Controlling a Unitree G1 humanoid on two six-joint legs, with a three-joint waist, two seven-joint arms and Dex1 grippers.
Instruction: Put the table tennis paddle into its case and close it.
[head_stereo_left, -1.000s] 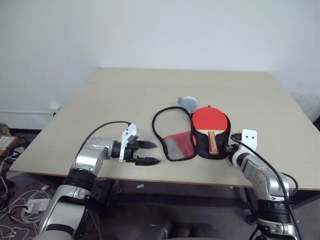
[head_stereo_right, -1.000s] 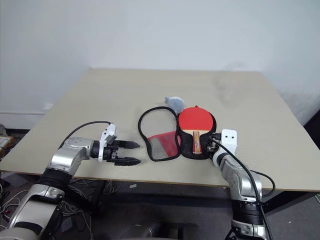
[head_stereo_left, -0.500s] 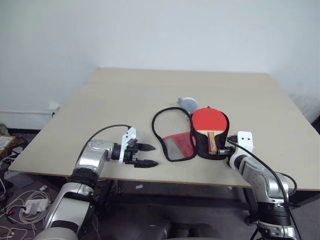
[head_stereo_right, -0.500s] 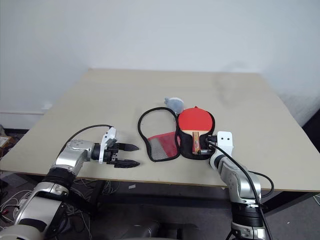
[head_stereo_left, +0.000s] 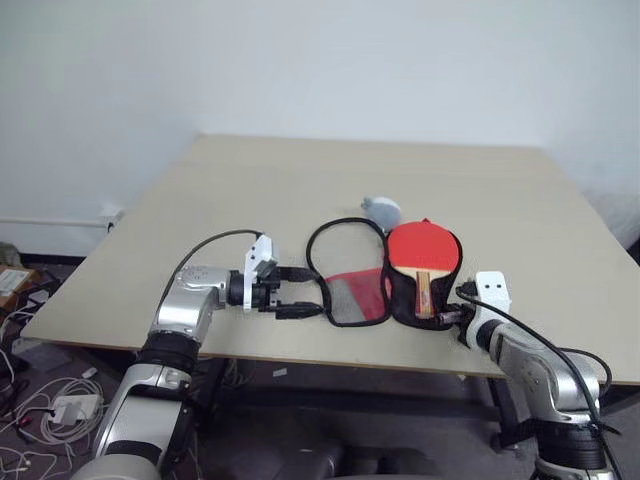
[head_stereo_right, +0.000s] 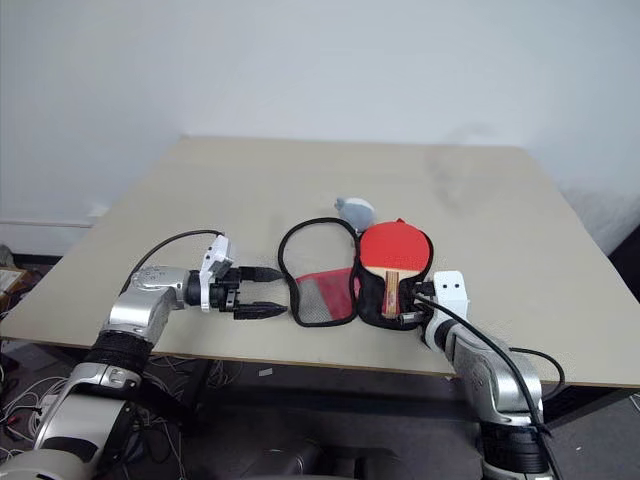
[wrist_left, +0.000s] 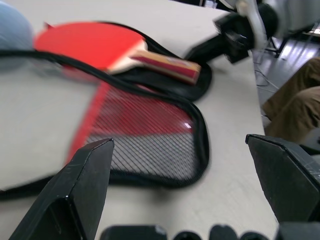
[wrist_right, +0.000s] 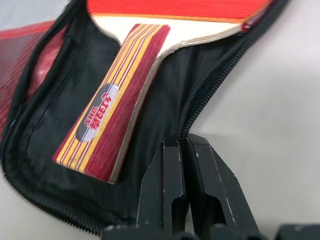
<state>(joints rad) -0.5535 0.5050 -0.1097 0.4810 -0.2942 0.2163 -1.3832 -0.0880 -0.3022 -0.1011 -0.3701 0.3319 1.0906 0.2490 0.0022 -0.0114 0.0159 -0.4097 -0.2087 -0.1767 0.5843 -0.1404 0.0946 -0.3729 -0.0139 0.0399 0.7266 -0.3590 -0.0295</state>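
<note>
Paddle (head_stereo_left: 422, 247) lies in open case (head_stereo_left: 340, 300) (flap unzipped); right pincer (wrist_right: 186, 150) pressed together at zipper edge, left pincer (head_stereo_left: 303, 291) spread.

Smooth red rubber faces the table tennis paddle (head_stereo_left: 423, 248), its striped handle varnished wood; the case (head_stereo_left: 360, 293) shows black cloth lining and mesh on a matt table (head_stereo_left: 250, 190)

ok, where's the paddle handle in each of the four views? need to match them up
Left eye: paddle handle lies in the open case, just ahead of the right gripper.
Right eye: handle, same spot, pointing toward the table's near edge.
Left wrist: handle across the view's upper middle, beyond the mesh flap.
Right wrist: handle fills the centre, on black lining.
Shared landmark: the case's black zipper edge.
</note>
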